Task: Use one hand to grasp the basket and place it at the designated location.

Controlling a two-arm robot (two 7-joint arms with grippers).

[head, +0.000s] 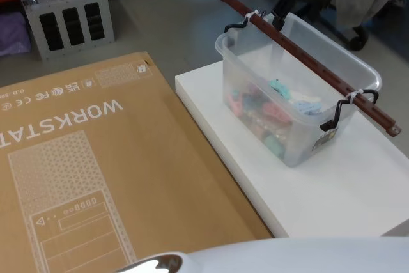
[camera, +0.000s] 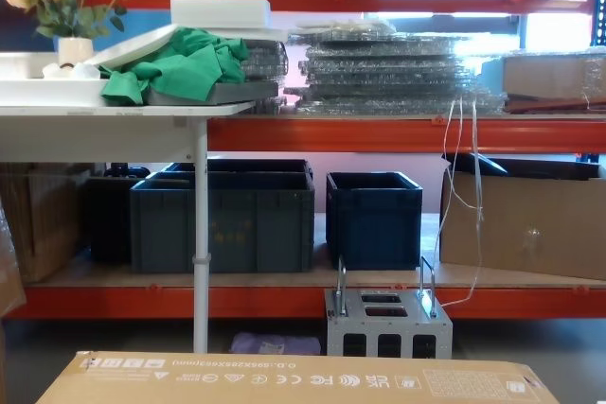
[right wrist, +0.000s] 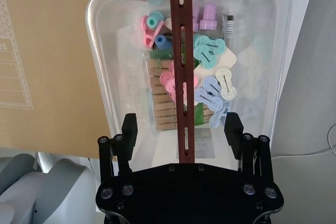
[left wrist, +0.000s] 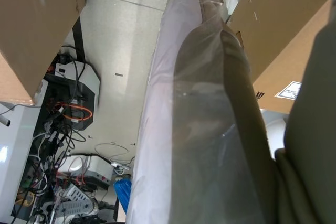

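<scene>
- Surface: one white platform (head: 358, 190), flat, with a grey floor (head: 172, 23) around it.
- Basket (head: 255, 87): one, translucent, standing on the white platform towards its far end, well clear of the near edge.
- Handle: one red-brown slotted bar (head: 307, 62) lying lengthwise over the basket's open top, held by two black hooks (head: 339, 114), one at each end, each tied with a white strap.
- Contents: a heap of small pink, blue, mint and cream clips (right wrist: 210, 85) over a row of wooden pegs; too jumbled to count.
- Right gripper (right wrist: 181, 129): one, black, poised at the near end of the basket, fingers spread wide with the bar passing between them and touching neither.
- Cardboard box (head: 96, 171): one, large and flat, printed WORKSTATION, just beside the platform on the robot's left.
- Grey metal block (head: 64, 14): one, slotted, with two upright handles, on the floor beyond the box.
- Room behind: orange racking (camera: 379, 130); two dark blue crates (camera: 374, 219) side by side in front, a third behind.
- White table (camera: 114, 120): one, carrying one vase of flowers (camera: 71, 7) and one green cloth (camera: 175, 63).
</scene>
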